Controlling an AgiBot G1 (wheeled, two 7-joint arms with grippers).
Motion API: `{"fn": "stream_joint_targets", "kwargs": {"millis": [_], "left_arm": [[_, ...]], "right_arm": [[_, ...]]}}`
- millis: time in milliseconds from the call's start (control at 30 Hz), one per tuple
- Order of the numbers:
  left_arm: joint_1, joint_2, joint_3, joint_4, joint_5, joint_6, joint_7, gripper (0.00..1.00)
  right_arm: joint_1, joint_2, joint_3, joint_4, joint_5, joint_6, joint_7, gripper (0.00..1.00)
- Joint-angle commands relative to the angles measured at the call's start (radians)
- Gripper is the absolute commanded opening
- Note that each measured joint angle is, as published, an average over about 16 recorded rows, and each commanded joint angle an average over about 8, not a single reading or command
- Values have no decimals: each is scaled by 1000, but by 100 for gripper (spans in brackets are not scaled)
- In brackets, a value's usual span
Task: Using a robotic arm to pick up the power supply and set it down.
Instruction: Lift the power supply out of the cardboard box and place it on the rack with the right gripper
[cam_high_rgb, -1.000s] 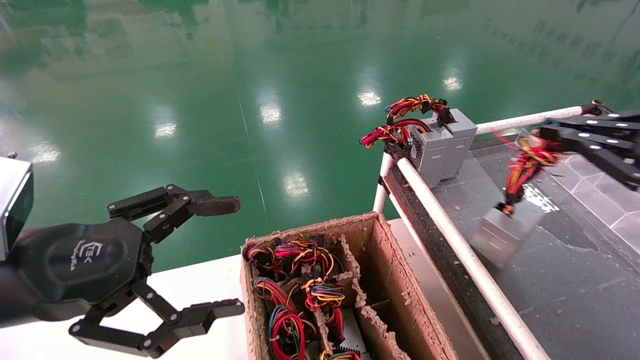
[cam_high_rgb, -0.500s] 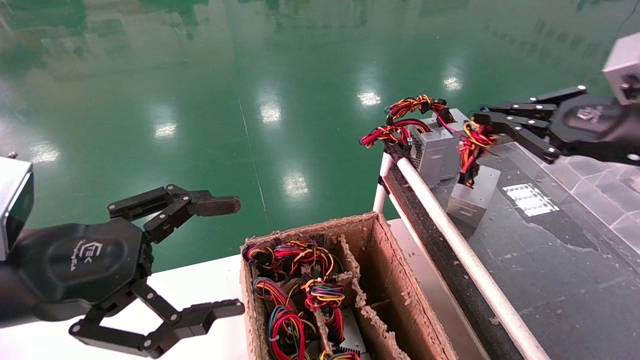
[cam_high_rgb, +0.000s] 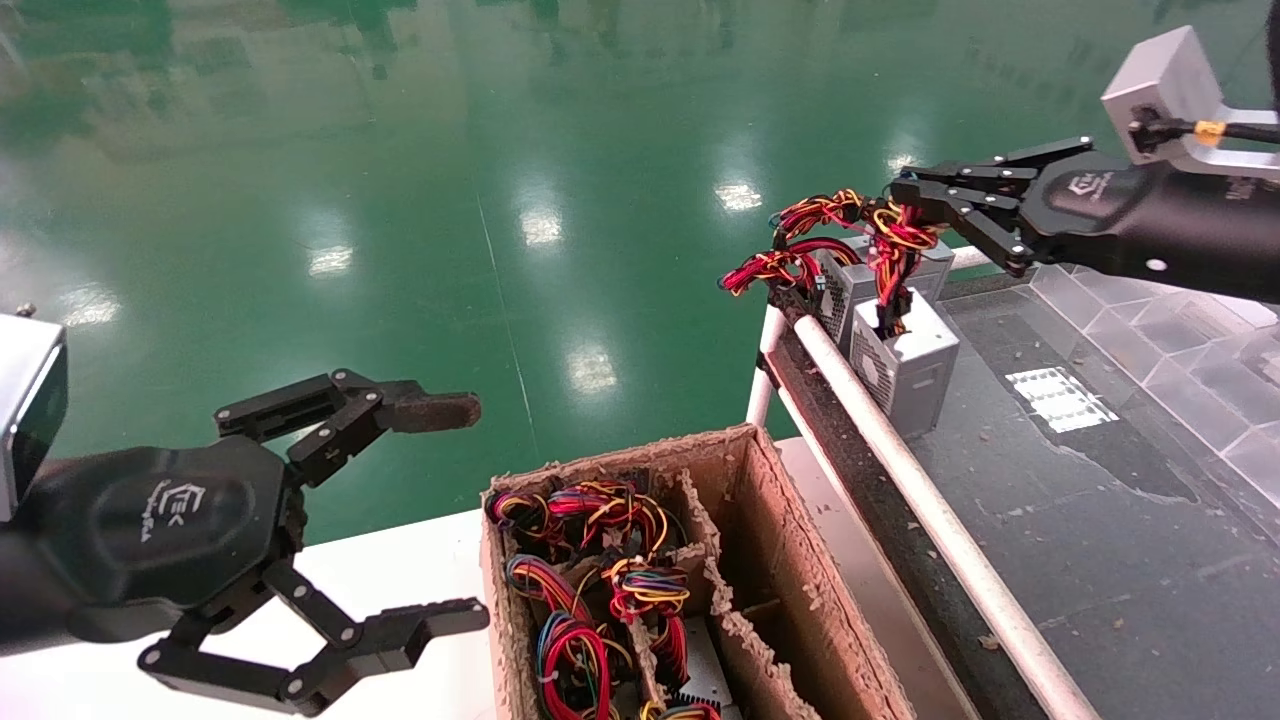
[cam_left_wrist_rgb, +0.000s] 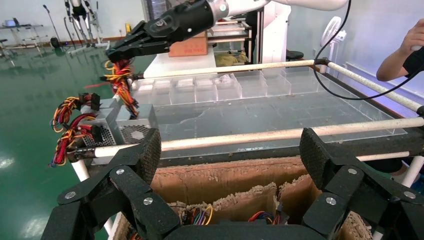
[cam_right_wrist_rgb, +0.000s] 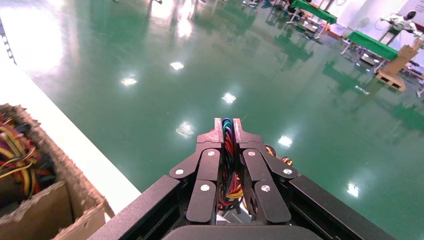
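My right gripper (cam_high_rgb: 900, 192) is shut on the red, yellow and black wire bundle (cam_high_rgb: 893, 240) of a grey power supply (cam_high_rgb: 908, 368). That unit hangs upright below the fingers, at or just above the dark surface (cam_high_rgb: 1050, 520); I cannot tell if it touches. It is right beside two alike units (cam_high_rgb: 850, 285) at the far left corner. In the right wrist view the wires (cam_right_wrist_rgb: 227, 155) fill the closed gripper (cam_right_wrist_rgb: 227, 127). In the left wrist view the held unit (cam_left_wrist_rgb: 135, 122) hangs under the right gripper (cam_left_wrist_rgb: 120, 50). My left gripper (cam_high_rgb: 465, 510) hovers open and empty at the lower left.
A torn cardboard box (cam_high_rgb: 760, 520) with dividers holds several wired units, close under the left gripper (cam_left_wrist_rgb: 231, 150). A white rail (cam_high_rgb: 900, 470) edges the dark surface. Clear plastic trays (cam_high_rgb: 1150, 320) line its right side. Green floor lies beyond.
The right gripper has carried the swinging power supply to the left, to the far corner beside the two other units, where it now hangs upright. The left arm has not moved.
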Motion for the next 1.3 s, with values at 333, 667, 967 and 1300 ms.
{"fn": "stream_joint_targets", "kwargs": {"millis": [333, 667, 967, 1300], "left_arm": [[0, 0, 0, 0, 0, 0, 0, 100], [0, 0, 0, 0, 0, 0, 0, 100], [0, 0, 0, 0, 0, 0, 0, 100], [0, 0, 0, 0, 0, 0, 0, 100]], "right_arm": [[27, -70, 8, -120, 9, 46, -62, 0], [31, -95, 24, -191, 29, 177, -89, 0], [23, -93, 24, -197, 29, 168, -86, 18], [22, -88, 20, -205, 23, 161, -70, 100]]}}
